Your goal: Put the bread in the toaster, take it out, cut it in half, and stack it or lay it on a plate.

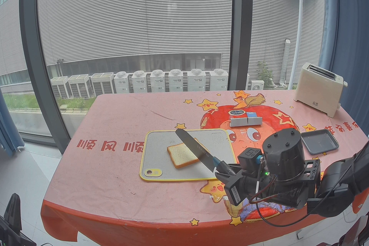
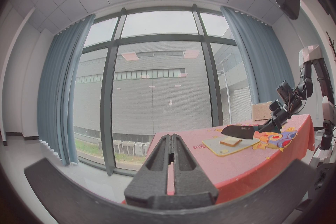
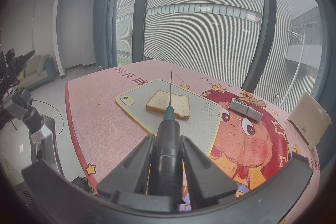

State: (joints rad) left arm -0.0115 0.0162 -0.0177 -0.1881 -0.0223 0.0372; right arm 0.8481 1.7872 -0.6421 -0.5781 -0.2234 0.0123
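A slice of bread (image 1: 183, 155) (image 3: 169, 105) (image 2: 231, 141) lies flat on the grey cutting board (image 1: 161, 150) (image 3: 206, 128) with a yellow rim. My right gripper (image 1: 230, 181) (image 3: 167, 161) is shut on the handle of a knife (image 1: 196, 150) (image 3: 170, 90) (image 2: 239, 132), whose blade hangs above the bread, edge down. The white toaster (image 1: 319, 88) (image 3: 309, 119) stands at the table's far right. A dark rectangular plate (image 1: 319, 141) lies near the right edge. My left gripper (image 2: 170, 165) is shut, empty, off the table's left side.
A small grey knife stand (image 1: 246, 120) (image 3: 245, 109) sits behind the board on the red printed tablecloth (image 1: 115, 166). The table's front edge (image 1: 127, 220) is close to my right arm. Windows and blue curtains stand behind the table.
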